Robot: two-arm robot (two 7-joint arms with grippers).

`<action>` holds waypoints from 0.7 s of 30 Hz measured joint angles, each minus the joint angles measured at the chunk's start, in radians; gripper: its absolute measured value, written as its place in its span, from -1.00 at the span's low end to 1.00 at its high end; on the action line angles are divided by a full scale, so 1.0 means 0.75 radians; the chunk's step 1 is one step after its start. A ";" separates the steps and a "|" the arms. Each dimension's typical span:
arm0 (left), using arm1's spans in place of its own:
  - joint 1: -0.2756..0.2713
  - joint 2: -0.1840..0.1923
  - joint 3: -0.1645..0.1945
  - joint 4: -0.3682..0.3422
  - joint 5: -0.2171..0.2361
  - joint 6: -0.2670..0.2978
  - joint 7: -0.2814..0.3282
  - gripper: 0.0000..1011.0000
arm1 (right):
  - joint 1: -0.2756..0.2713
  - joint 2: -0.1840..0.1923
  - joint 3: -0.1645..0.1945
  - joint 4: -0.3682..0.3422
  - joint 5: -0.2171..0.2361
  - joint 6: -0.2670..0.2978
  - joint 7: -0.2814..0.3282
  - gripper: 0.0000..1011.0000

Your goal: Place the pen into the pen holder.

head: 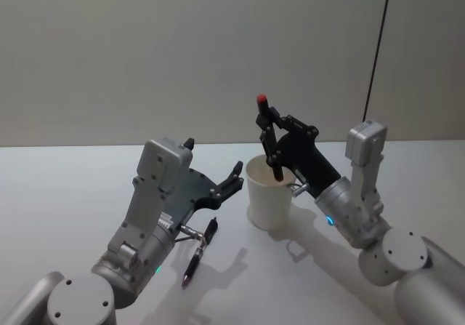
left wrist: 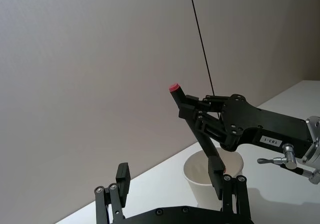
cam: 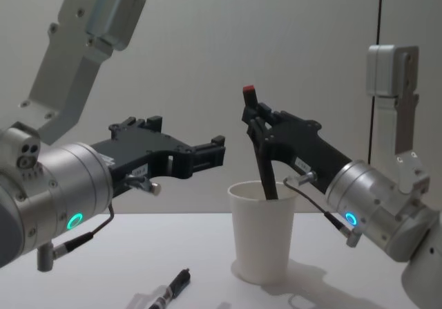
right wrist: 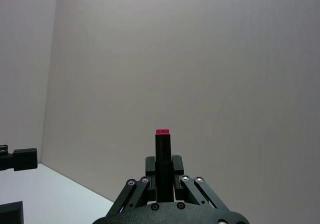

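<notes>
I'm looking down from the head and across from the chest, both views sharing the near pen holder [head: 269, 203].

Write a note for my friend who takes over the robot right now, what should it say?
Right claw: shut on the pen, whose lower end is inside the cup.
Left claw: open, empty, held to the left of the cup.
A second pen lies on the table by the left arm.
Done: pen lifted and dipped into the cup.
Left: open the right claw, then pull that arm away.
</notes>
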 joint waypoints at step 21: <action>0.000 0.000 0.000 0.000 0.000 0.000 0.000 0.97 | -0.008 -0.004 0.002 0.022 -0.016 -0.002 -0.002 -0.65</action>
